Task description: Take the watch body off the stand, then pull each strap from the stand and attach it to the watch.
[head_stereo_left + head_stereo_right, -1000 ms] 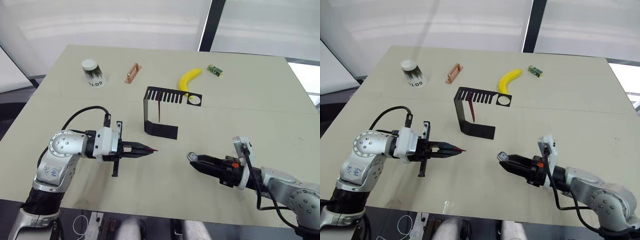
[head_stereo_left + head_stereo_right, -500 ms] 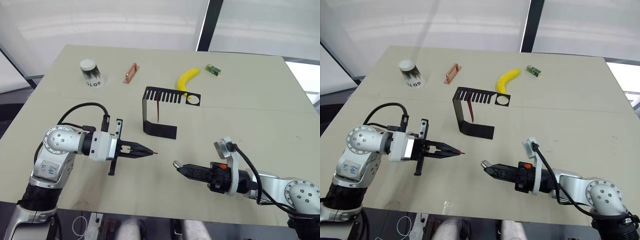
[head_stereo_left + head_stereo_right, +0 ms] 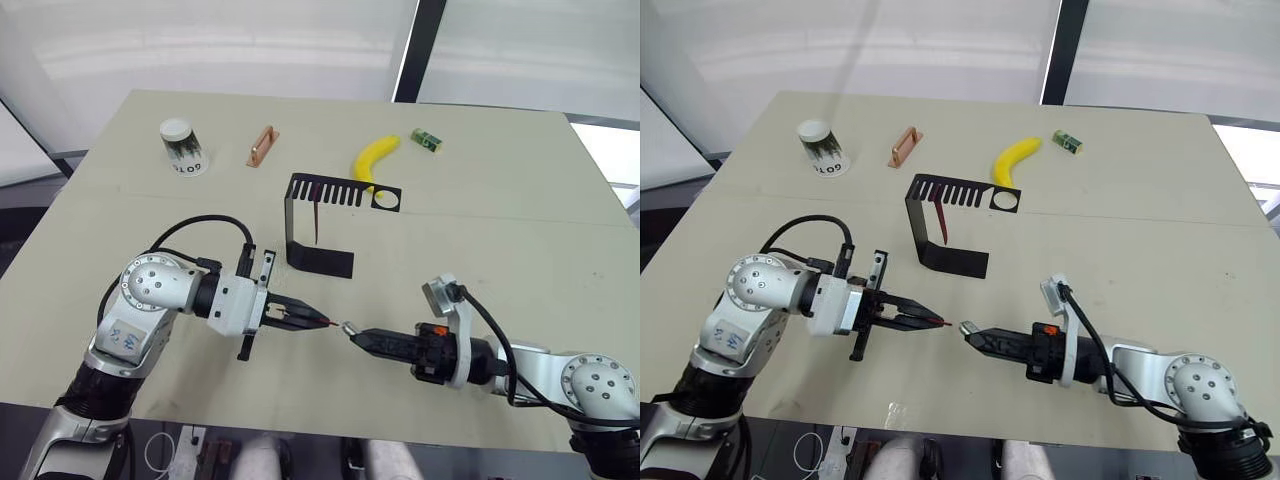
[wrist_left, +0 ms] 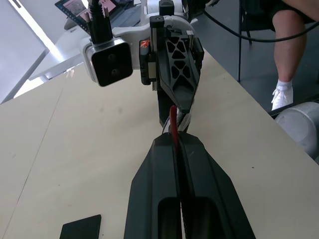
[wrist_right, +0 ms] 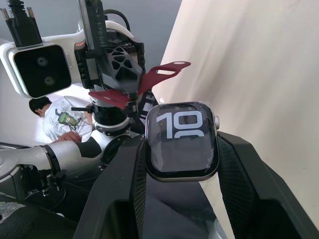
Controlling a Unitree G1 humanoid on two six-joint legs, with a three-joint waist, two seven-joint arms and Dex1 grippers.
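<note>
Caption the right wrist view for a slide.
Right gripper clamps the watch body while the left gripper presents a maroon strap to it.

A pale beige counter (image 3: 500,230) carries several loose things along its far side. At the far left stands a white paper cup (image 3: 183,148), upside down, with dark lettering and a dark pattern on its wall. To its right lies a small copper-coloured bracket (image 3: 263,146), flat on the surface and angled away. Further right a yellow banana (image 3: 375,160) lies curved, and just beyond its far end sits a small green box (image 3: 428,140), apart from the fruit. A faint seam runs across the counter from side to side. In the left wrist view a person's bare leg (image 4: 291,45) with a white sock shows beside the counter's edge.
</note>
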